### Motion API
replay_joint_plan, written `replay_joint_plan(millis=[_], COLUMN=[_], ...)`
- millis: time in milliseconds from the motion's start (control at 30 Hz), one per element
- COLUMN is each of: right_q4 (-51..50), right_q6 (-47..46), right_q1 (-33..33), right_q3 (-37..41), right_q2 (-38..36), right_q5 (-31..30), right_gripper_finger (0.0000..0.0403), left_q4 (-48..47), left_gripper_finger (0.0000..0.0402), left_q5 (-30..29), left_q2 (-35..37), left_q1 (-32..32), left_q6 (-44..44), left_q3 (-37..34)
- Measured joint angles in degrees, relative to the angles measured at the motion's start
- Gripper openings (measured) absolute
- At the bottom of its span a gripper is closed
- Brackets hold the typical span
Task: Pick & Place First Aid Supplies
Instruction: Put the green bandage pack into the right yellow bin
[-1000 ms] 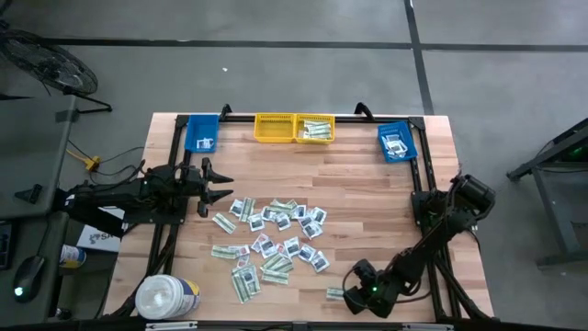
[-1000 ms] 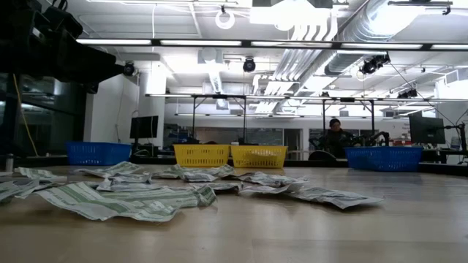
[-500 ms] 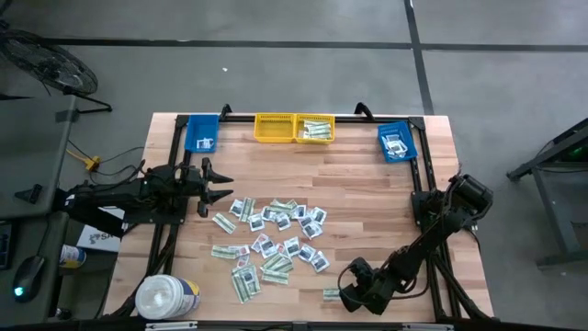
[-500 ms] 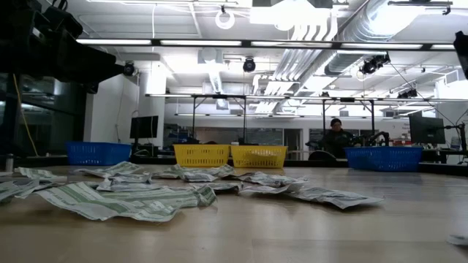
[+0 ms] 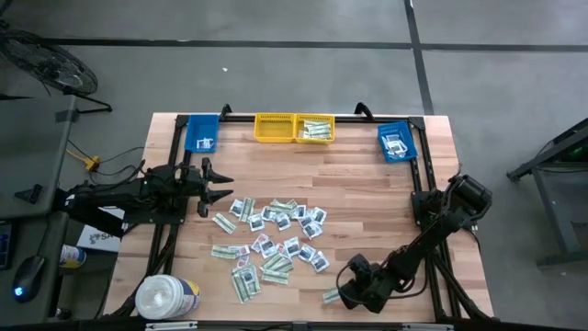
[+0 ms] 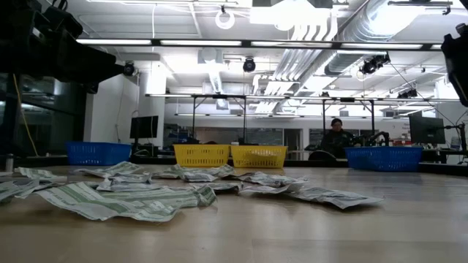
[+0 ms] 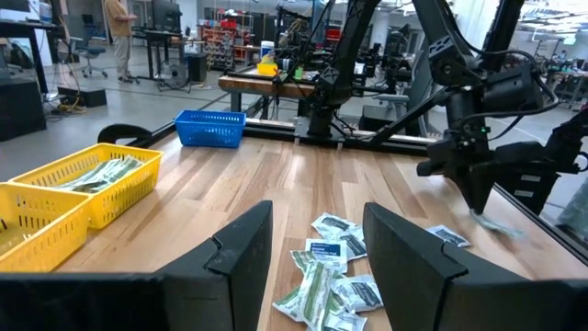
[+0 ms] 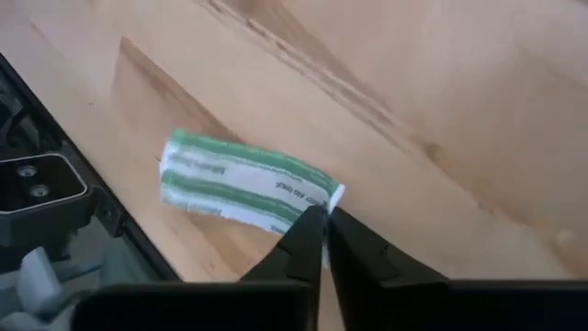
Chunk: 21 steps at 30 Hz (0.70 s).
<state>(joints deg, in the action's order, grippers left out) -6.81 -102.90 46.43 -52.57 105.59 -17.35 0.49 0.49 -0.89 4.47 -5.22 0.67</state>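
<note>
Now right claw (image 8: 323,219) pinches green-white strip (image 8: 243,186) by one end, long axis away from fingertips.

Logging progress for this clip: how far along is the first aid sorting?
Done: a few packets lie in the right yellow bin and both blue bins. In hand: the right pincer is shut on one green-striped strip near the table's front edge. Left: a pile of packets mid-table; the left pincer waits open beside it.

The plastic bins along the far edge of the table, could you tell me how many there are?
4: a blue bin at the far left, two yellow bins side by side at the middle, and another blue bin at the far right. None appears hidden.
</note>
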Motion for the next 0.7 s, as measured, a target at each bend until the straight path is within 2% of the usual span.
replay_joint_plan(millis=[300, 567, 700], right_q4=[0.15, -0.27, 0.07], right_q6=[3.57, 12.84, 18.92], right_q1=[-0.40, -3.15, -4.20], right_q3=[0.04, -0.16, -0.16], right_q2=[0.06, -3.09, -6.50], right_q5=[-2.55, -4.66, -7.77], right_gripper_finger=[0.0001, 0.0001, 0.0000], left_q4=[0.00, 0.00, 0.00], left_gripper_finger=[0.0172, 0.0172, 0.0172], left_q5=[-0.01, 0.00, 0.00], left_q2=[0.00, 0.02, 0.02], left_q1=[0.00, 0.00, 0.00], left_q6=[0.00, 0.01, 0.01], left_q3=[0.00, 0.00, 0.00])
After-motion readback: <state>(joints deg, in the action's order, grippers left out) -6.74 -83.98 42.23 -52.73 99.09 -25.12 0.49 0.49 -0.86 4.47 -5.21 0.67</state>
